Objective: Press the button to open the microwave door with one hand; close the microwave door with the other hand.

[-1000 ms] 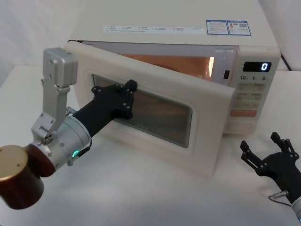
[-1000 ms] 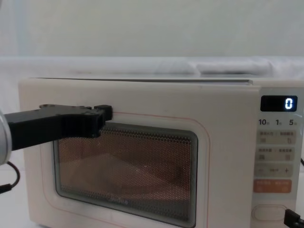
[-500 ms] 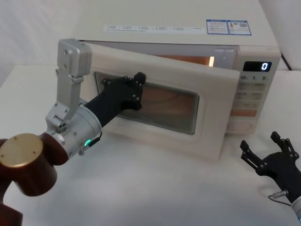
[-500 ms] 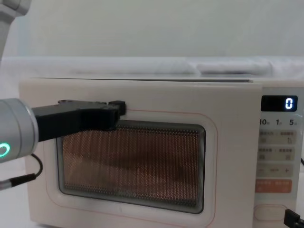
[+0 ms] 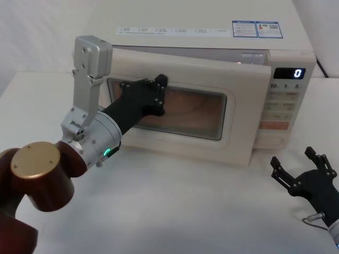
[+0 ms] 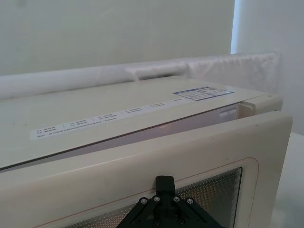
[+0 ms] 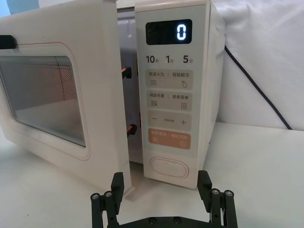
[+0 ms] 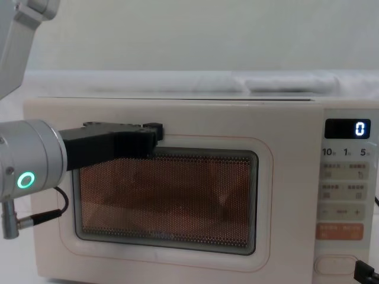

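Note:
The microwave door (image 5: 243, 106) is cream with a dark window and stands slightly ajar. A narrow gap shows between its free edge (image 7: 121, 95) and the control panel. My left gripper (image 5: 160, 87) is shut, its black tip pressed flat on the door above the window's upper left corner (image 8: 151, 133), and its tip also shows against the door (image 6: 165, 183). The wide cream button (image 7: 169, 167) sits at the bottom of the panel (image 8: 334, 264). My right gripper (image 5: 295, 166) rests open low over the table, a little in front of the button (image 7: 160, 190), touching nothing.
The microwave's body (image 5: 201, 21) stands on a white table (image 5: 185, 211). Its display (image 5: 288, 74) reads 0. A black cable (image 7: 256, 85) runs behind it on the right. My left arm's brown joint (image 5: 37, 180) fills the lower left.
The door has swung from partly open to nearly shut, with my left gripper moving forward and right against it. The right gripper has not moved.

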